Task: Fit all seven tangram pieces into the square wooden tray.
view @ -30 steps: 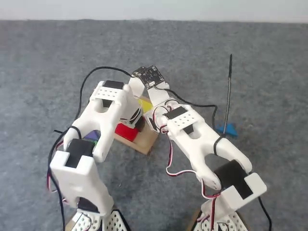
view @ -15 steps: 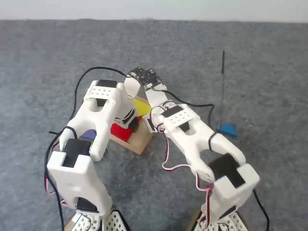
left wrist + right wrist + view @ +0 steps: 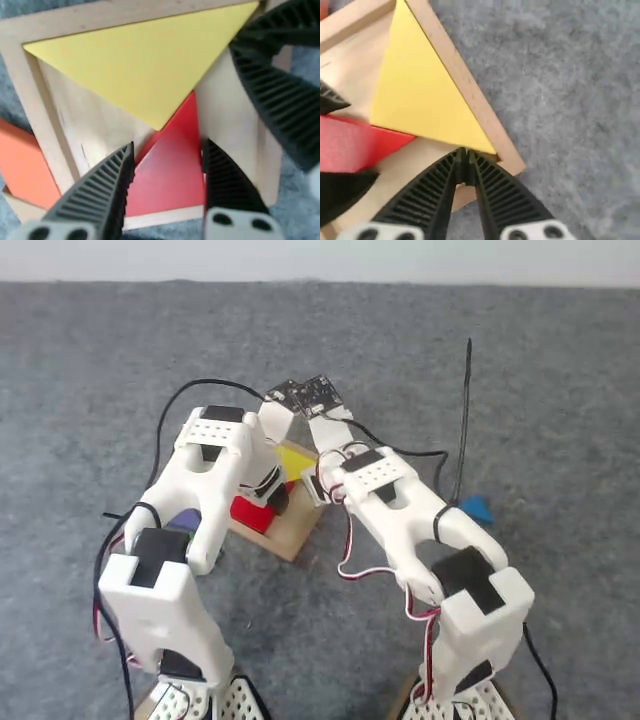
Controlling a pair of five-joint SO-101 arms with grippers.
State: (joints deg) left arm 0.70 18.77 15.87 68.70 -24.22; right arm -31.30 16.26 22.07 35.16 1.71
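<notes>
The square wooden tray [image 3: 296,533] lies between the two arms. A large yellow triangle [image 3: 145,65] lies flat inside it, against one rim. My left gripper [image 3: 169,145] grips a red triangle [image 3: 170,175], which it holds tilted over the tray floor beside the yellow one. My right gripper [image 3: 465,160] is shut, its tips at the yellow triangle's [image 3: 420,95] corner in the corner of the tray [image 3: 465,80]. In the high view the red triangle [image 3: 250,512] shows under the left arm.
An orange piece [image 3: 20,165] lies outside the tray rim. A blue piece [image 3: 477,508] lies on the grey carpet to the right of the right arm. A purple piece [image 3: 185,521] peeks out under the left arm. Black cables hang around both arms.
Over the last second both arms and the tray shifted a little to the left. The right wrist has since swung slightly right. The red triangle stays in the left gripper.
</notes>
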